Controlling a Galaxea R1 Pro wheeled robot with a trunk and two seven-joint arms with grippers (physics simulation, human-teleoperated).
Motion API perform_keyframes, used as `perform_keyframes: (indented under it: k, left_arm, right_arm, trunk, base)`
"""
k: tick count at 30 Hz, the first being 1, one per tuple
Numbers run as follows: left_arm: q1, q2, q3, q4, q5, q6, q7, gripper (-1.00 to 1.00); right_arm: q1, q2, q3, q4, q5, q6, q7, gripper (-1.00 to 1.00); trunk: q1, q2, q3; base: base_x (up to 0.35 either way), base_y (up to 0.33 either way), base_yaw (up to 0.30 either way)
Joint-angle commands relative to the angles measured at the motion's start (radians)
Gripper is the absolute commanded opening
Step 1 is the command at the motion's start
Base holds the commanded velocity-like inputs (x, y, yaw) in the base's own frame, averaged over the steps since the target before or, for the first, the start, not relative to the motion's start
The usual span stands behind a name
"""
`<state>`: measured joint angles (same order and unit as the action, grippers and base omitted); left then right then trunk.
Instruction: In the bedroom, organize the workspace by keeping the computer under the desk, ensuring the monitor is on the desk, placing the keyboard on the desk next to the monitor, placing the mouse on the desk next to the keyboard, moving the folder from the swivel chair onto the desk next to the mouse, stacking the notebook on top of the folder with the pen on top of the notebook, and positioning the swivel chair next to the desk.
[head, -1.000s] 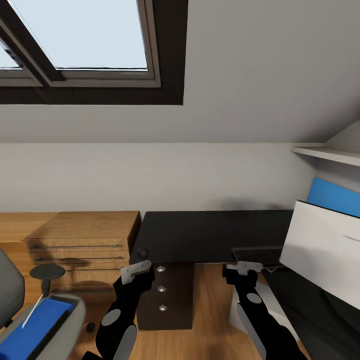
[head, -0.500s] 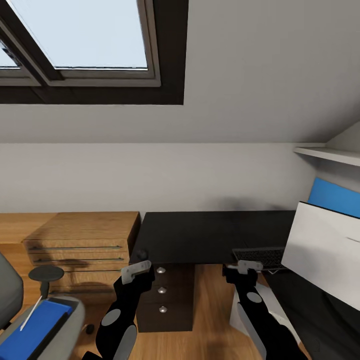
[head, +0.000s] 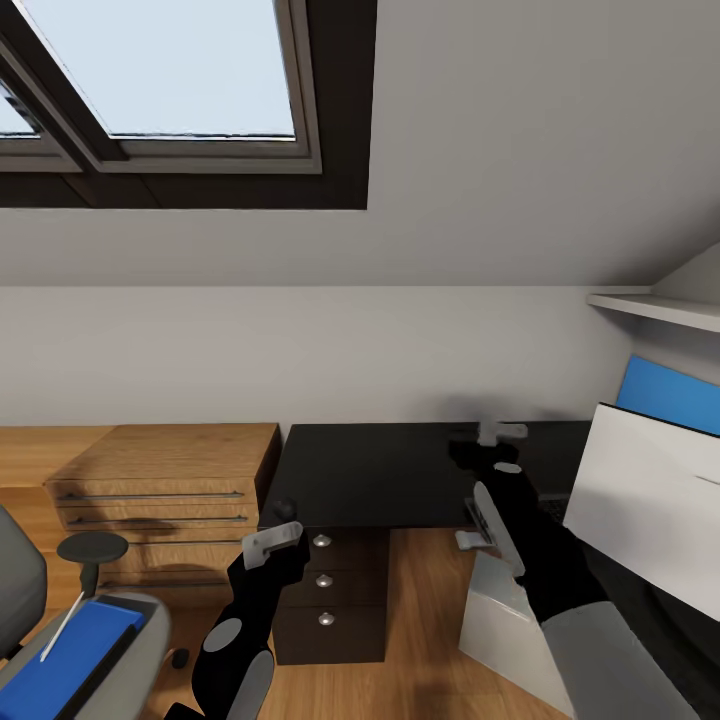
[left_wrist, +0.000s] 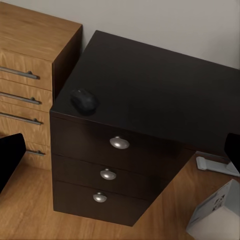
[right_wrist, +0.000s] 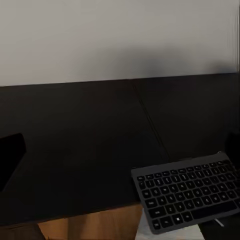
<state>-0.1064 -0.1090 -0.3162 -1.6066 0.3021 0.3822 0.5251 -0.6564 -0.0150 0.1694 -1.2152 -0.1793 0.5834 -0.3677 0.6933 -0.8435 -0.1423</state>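
The black desk (head: 390, 470) stands ahead, with the mouse (head: 285, 507) (left_wrist: 84, 101) on its near left corner. My left gripper (head: 272, 540) (left_wrist: 120, 150) hangs open just in front of that corner. Raised over the desk top, my right gripper (head: 500, 432) (right_wrist: 120, 150) is open above the keyboard (right_wrist: 187, 192), which lies at the front edge. The monitor (head: 650, 500) shows its pale back at the right. A grey computer (head: 500, 620) sits on the floor under the desk. At lower left, the swivel chair (head: 150, 625) carries the blue folder (head: 65, 650) and the pen (head: 60, 620).
A light wood cabinet (head: 160, 480) with bar handles adjoins the desk's left end. The dark three-drawer pedestal (head: 325, 590) is right in front of my left arm. A sloped ceiling with a skylight (head: 160, 70) is overhead, and a white shelf (head: 655, 305) sticks out at the upper right.
My right arm has lifted from below the desk's front edge to over the desk top, and it now covers the keyboard in the head view. The left arm has not moved.
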Motion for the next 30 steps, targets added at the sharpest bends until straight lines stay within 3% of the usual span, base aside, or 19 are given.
perform_keyframes:
  k: [1, 2, 5, 6, 8, 12, 19, 22, 24, 30]
  left_arm:
    - [-0.001, 0.0, -0.001, -0.001, 0.008, 0.003, 0.008, 1.0]
    - [-0.001, 0.0, -0.001, -0.001, 0.008, 0.003, 0.008, 1.0]
    - [-0.001, 0.0, -0.001, -0.001, 0.008, 0.003, 0.008, 1.0]
    - [-0.001, 0.0, -0.001, 0.0, 0.008, 0.003, 0.008, 1.0]
    - [-0.001, 0.0, -0.002, 0.001, 0.008, 0.003, 0.007, 1.0]
    - [-0.001, -0.001, -0.015, 0.003, 0.007, 0.003, 0.008, 1.0]
    - [-0.001, 0.0, -0.056, 0.004, 0.005, 0.003, 0.009, 1.0]
    - [-0.001, 0.0, -0.058, 0.004, 0.005, 0.003, 0.009, 1.0]
    - [-0.001, 0.0, -0.059, 0.004, 0.005, 0.003, 0.009, 1.0]
    - [-0.001, 0.0, -0.06, 0.004, 0.005, 0.003, 0.009, 1.0]
  right_arm:
    - [-0.071, -0.001, 0.001, 0.037, -0.014, 0.035, -0.017, 1.0]
    - [-0.159, -0.001, -0.011, 0.105, -0.015, 0.058, -0.021, 1.0]
    - [-0.29, -0.001, -0.036, 0.228, -0.015, 0.076, -0.026, 1.0]
    - [-0.396, 0.0, -0.049, 0.344, -0.015, 0.08, -0.032, 1.0]
    - [-0.484, -0.001, -0.057, 0.445, -0.015, 0.068, -0.044, 1.0]
    - [-0.578, -0.002, -0.069, 0.554, -0.018, -0.001, -0.068, 1.0]
    - [-0.624, -0.002, -0.081, 0.607, -0.019, -0.086, -0.142, 1.0]
    - [-0.626, -0.003, -0.082, 0.607, -0.018, -0.092, -0.15, 1.0]
    - [-0.627, -0.005, -0.083, 0.54, -0.014, -0.091, -0.211, 1.0]
    - [-0.626, -0.005, -0.082, 0.517, -0.019, -0.086, -0.298, 1.0]
  trunk:
    - [0.0, -0.001, -0.002]
    - [0.0, -0.001, -0.002]
    - [0.0, -0.001, -0.002]
    - [0.0, -0.001, -0.002]
    - [0.0, -0.001, -0.002]
    - [0.0, -0.001, -0.002]
    - [0.0, -0.001, -0.002]
    - [0.0, -0.001, -0.002]
    - [0.0, -0.001, -0.002]
    - [0.0, -0.001, -0.002]
  base:
    - [0.0, 0.0, 0.0]
    - [0.0, 0.0, 0.0]
    - [0.0, 0.0, 0.0]
    - [0.0, 0.0, 0.0]
    - [0.0, 0.0, 0.0]
    - [0.0, 0.0, 0.0]
    - [0.022, 0.0, 0.0]
    - [0.218, 0.0, 0.0]
    - [0.302, 0.0, 0.0]
    - [0.323, 0.0, 0.0]
